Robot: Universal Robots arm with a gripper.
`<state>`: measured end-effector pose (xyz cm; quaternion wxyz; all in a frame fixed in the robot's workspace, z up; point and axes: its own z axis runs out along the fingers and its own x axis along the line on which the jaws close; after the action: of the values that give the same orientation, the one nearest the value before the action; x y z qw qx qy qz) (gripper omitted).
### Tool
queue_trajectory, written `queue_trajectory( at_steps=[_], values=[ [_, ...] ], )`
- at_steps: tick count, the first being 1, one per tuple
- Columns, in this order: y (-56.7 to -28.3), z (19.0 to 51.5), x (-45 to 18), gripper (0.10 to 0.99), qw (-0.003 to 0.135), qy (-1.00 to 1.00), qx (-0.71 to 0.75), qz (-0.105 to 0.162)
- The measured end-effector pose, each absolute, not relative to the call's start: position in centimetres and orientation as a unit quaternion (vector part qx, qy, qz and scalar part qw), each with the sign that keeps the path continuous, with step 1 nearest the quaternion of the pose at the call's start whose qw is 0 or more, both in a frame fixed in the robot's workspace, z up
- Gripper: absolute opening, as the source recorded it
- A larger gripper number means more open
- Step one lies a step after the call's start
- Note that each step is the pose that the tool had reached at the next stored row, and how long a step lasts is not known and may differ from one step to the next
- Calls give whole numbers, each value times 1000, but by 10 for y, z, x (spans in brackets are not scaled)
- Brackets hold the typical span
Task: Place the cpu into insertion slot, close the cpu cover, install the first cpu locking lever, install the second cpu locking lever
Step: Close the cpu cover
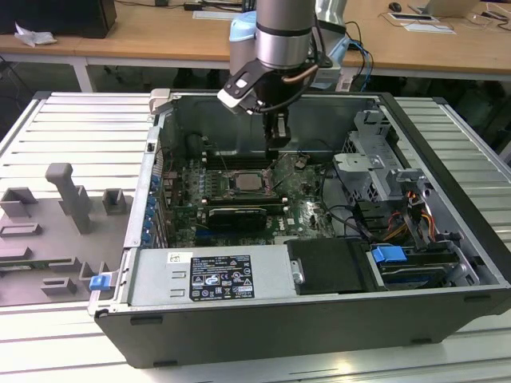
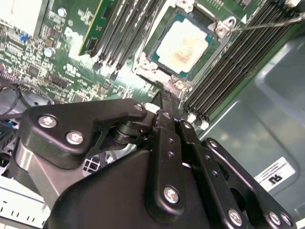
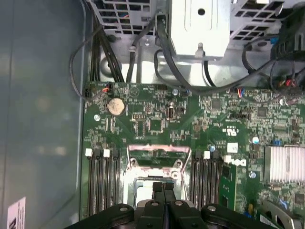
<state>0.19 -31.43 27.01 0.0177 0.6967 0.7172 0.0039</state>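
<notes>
Second wrist view, cpu (image 2: 183, 44) flat amid green board (image 2: 71, 47), pincer (image 2: 166, 98) closed, empty, its body hiding nearer board.

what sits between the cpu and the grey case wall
A bank of long black memory slots lies between the cpu and the grey case wall, seen in the second wrist view.
</notes>
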Motion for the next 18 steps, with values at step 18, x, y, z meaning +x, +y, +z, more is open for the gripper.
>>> queue_trajectory(
  at_steps=[18],
  values=[
    [-312,268,38,106,18,717,697,3]
  ],
)
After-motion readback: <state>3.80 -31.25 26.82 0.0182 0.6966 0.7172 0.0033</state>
